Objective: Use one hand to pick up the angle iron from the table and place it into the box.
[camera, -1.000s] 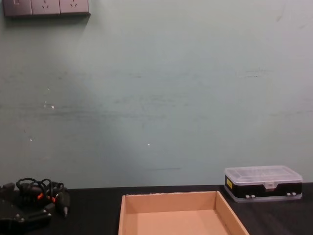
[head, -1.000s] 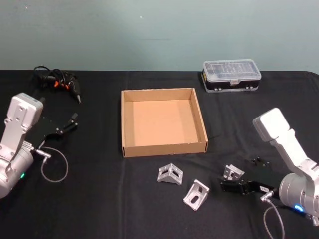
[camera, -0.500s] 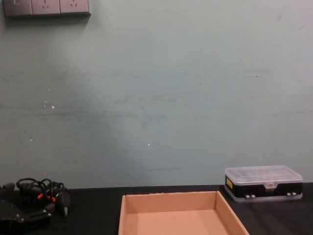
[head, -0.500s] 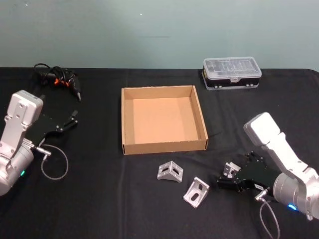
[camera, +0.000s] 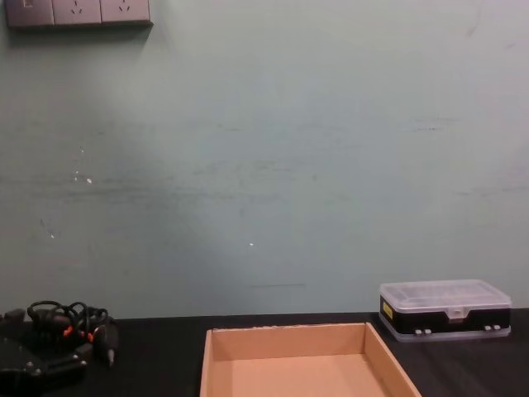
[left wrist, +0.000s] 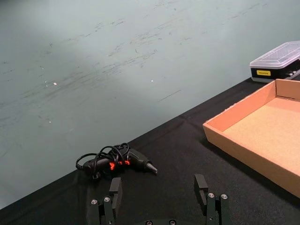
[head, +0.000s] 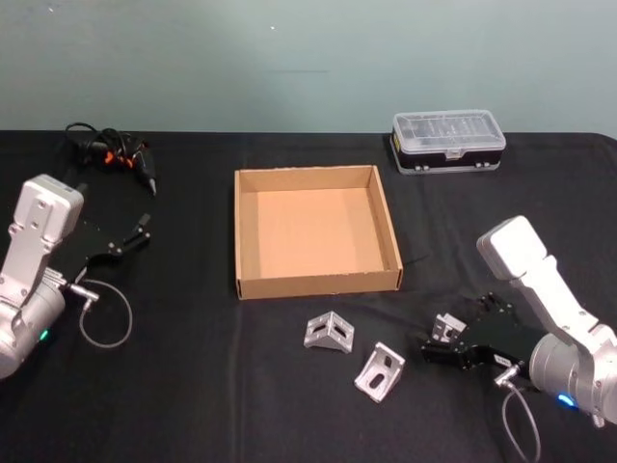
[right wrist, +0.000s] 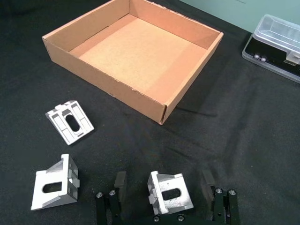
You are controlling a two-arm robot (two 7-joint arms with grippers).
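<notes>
While the left gripper (left wrist: 158,186) idles open at the table's (head: 193,386) left, the right gripper (right wrist: 164,179) — jaws wide — straddles an angle iron (right wrist: 169,193).

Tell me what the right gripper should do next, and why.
Probably close the right gripper: its open fingers sit either side of an angle iron resting on the table, not yet touching it. The left gripper is parked far left.

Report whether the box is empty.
Empty: the box shows bare floor; the open right gripper straddles an angle iron on the table.
</notes>
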